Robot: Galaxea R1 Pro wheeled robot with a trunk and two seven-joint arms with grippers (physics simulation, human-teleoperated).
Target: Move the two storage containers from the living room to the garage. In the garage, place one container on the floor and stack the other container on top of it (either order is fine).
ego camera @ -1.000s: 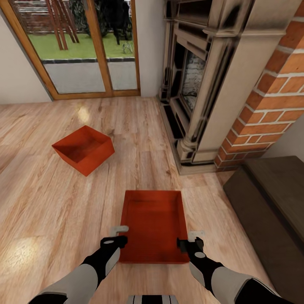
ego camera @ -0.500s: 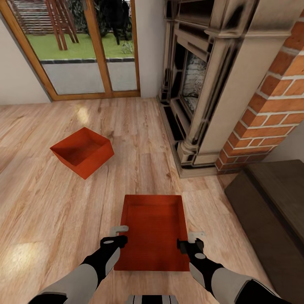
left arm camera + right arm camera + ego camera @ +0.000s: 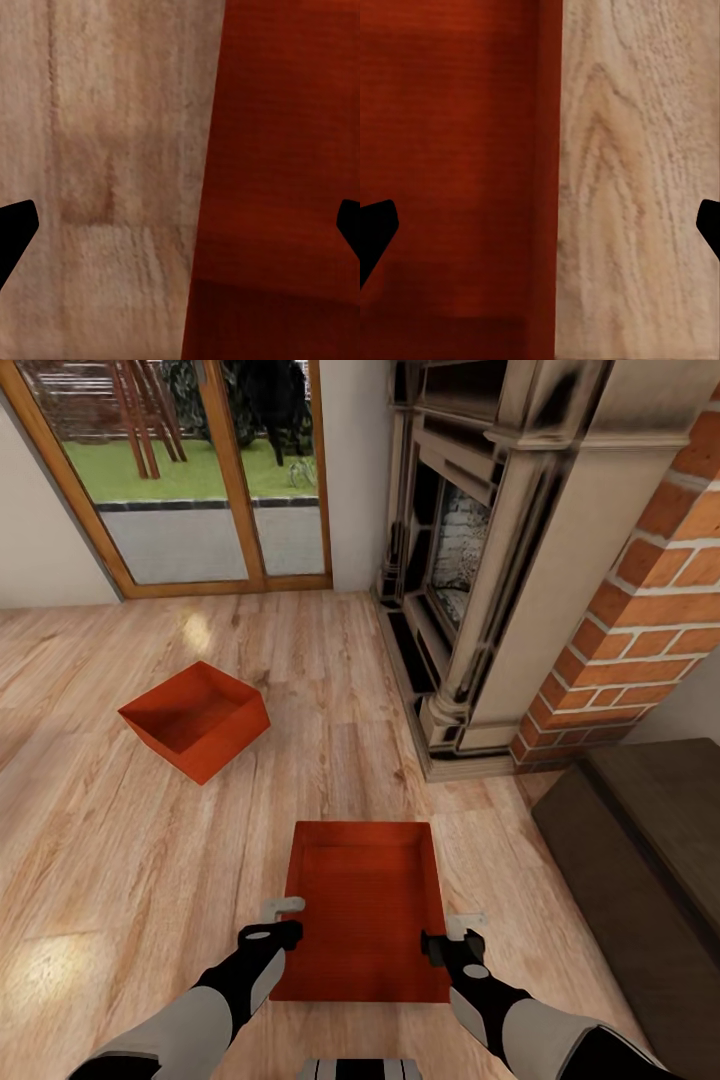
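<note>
While the robot is standing on the light wood-plank floor (image 3: 120, 880) of the living room, the nearer storage container (image 3: 362, 905) is lying directly ahead between both arms, open side up, its ribbed bottom showing. The second storage container (image 3: 196, 718) is sitting well apart, further off toward the glazed door (image 3: 190, 480), turned at an angle. The brick fireplace (image 3: 560, 590) and a dark low bench (image 3: 640, 860) are standing to the right.

The left gripper (image 3: 283, 920) is hanging over the container's left long wall with its jaws spread wide; in the left wrist view the two fingertips (image 3: 15, 225) are straddling that wall, one over floor and one over the box interior, gripping nothing. The right gripper (image 3: 540, 225) is mirroring this over the right long wall, likewise wide open and empty.

Judging by its thin straight walls, the box is probably handling as light and rigid, though the smooth sides may be slipping under a weak pinch. Taking hold of both long walls at matching points near mid-length, one finger inside and one outside each, is looking soundest; uneven holds risk tilting the box during the lift.
</note>
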